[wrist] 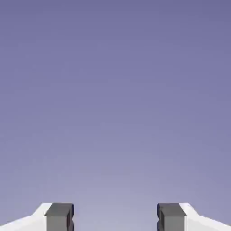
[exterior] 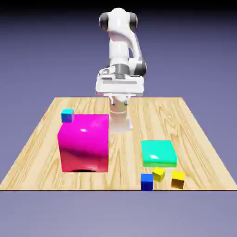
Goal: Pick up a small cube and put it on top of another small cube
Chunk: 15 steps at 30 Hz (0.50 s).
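Fingers spread wide with nothing between them, and in the hand view we see only blue-violet behind them! Over to the exterior view, where we have the gripper hanging in the air, well apart from every block. The blue cube, our one to pick up, sits at the table's near edge, towards the exterior view's right. Just beside it we spot a yellow cube, tilted at an angle to us, and then a second yellow cube further right. Behind those two lies the flat green block. Across on the exterior view's left, we've got the big magenta block, and the cyan-topped cube showing at its far left corner; whether those two touch, we cannot tell. Blue and cyan-topped stand well apart, folks!
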Motion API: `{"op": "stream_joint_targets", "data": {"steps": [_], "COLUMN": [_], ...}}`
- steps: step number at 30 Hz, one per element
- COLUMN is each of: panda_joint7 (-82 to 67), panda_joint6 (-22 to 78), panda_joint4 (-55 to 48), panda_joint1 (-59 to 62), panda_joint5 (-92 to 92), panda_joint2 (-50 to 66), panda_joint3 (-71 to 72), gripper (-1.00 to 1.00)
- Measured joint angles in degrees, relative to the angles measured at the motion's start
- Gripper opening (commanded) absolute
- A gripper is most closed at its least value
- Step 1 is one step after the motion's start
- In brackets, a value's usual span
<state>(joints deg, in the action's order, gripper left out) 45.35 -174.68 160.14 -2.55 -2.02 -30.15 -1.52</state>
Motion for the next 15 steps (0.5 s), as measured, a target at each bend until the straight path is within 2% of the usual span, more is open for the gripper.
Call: {"op": "stream_joint_targets", "data": {"steps": [15], "panda_joint7": [35.9], "panda_joint6": [-8.3], "panda_joint4": [-10.7], "panda_joint1": [-23.1], "panda_joint5": [-25.1], "panda_joint2": [31.1], "panda_joint3": [-18.9], "gripper": [0.00]}}
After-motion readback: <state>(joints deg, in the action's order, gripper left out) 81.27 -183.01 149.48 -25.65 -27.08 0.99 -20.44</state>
